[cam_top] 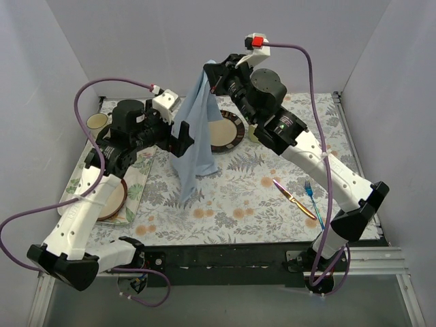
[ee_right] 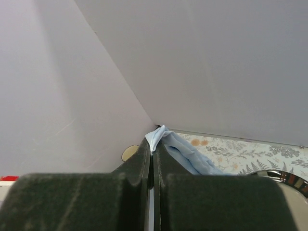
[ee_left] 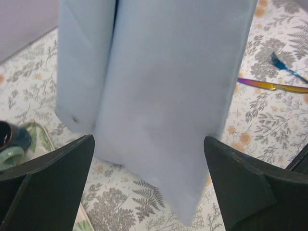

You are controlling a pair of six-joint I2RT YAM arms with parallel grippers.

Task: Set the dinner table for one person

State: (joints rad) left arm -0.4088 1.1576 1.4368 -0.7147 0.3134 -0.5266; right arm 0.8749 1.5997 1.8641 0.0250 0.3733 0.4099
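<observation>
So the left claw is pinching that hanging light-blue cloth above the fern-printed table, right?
No, it is the right claw pinching the hanging light-blue cloth above the fern-printed table, as the right wrist view shows; the left claw is open.

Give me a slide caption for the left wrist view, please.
Open left gripper faces hanging light-blue cloth mat over the fern-printed table.

A light-blue cloth [cam_top: 194, 129] hangs; knife [cam_top: 294, 199] and fork [cam_top: 312, 196] lie close together.

Light-blue cloth [cam_top: 194, 143], fern-and-orange-flower white table [cam_top: 238, 202], rainbow knife [cam_top: 293, 197], blue fork [cam_top: 312, 196]
</observation>
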